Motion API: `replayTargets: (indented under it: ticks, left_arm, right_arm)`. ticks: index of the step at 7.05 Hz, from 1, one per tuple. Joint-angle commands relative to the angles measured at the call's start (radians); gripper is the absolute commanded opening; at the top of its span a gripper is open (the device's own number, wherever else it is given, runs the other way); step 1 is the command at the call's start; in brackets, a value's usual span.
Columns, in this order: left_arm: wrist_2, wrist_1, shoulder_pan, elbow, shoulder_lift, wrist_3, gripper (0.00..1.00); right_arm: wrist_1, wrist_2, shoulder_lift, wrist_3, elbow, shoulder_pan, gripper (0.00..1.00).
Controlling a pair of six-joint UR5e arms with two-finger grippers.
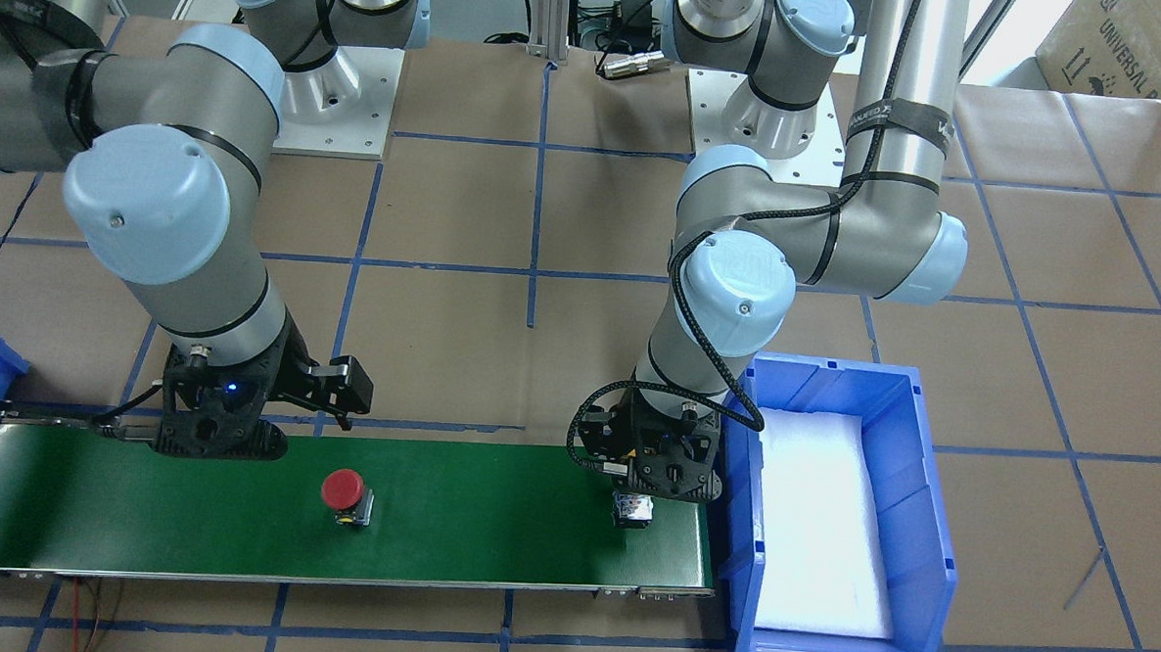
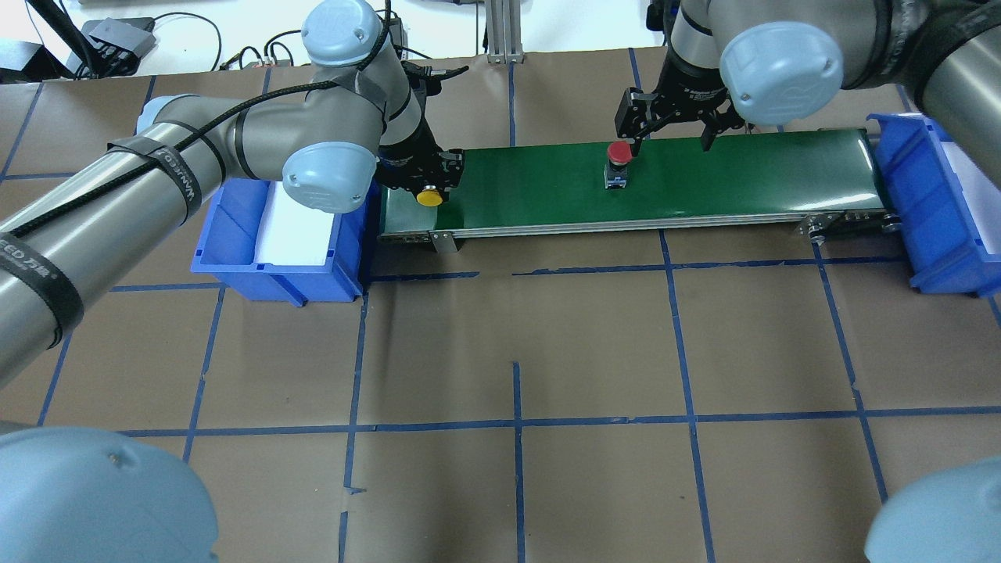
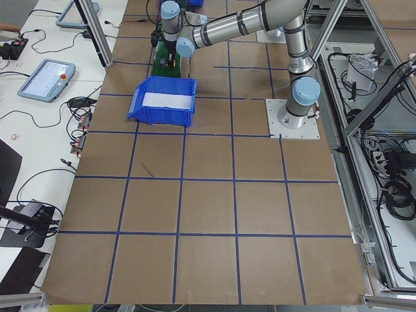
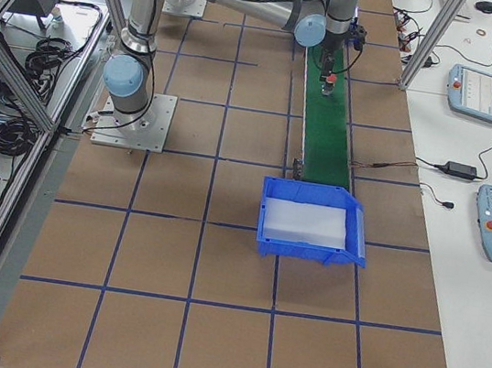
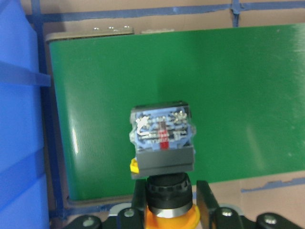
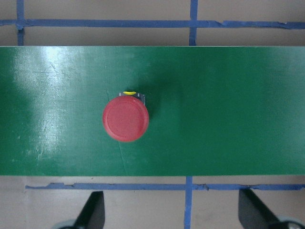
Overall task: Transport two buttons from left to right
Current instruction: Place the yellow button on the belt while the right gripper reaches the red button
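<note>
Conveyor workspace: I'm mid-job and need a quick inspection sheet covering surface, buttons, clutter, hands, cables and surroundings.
Surface: green conveyor belt on brown paper gridded with blue tape; left blue bin, white-lined, at one belt end; right blue bin at the other.
Job's things: red button stands cap up mid-belt; yellow button is held over the belt's left end.
Clutter: nothing seen.
Hands: left hand shut on the yellow button; right hand open, fingers wide apart off the belt's robot-side edge, not touching the red button.
Cables: black braided cable runs along the left arm.
Surroundings: teach pendants on side benches.
</note>
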Motion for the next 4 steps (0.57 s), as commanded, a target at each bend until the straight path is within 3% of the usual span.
replayTargets:
  ticks: [1, 2, 3, 4]
  left_arm:
    - [-0.001, 0.037, 0.000, 0.000, -0.019, -0.002, 0.36]
    - [0.005, 0.048, 0.000, -0.003, -0.031, -0.002, 0.36]
    - [0.004, 0.048, 0.000, -0.003, -0.032, -0.002, 0.43]
    - [0.005, 0.048, 0.000, -0.006, -0.033, -0.003, 0.70]
  right_arm:
    - [-0.055, 0.001, 0.058, 0.014, -0.005, 0.002, 0.99]
    - [-0.063, 0.002, 0.072, 0.016, -0.008, 0.002, 0.99]
    - [-0.084, 0.002, 0.094, 0.017, -0.013, 0.002, 1.00]
    - [-0.101, 0.001, 0.106, 0.017, -0.022, 0.002, 1.00]
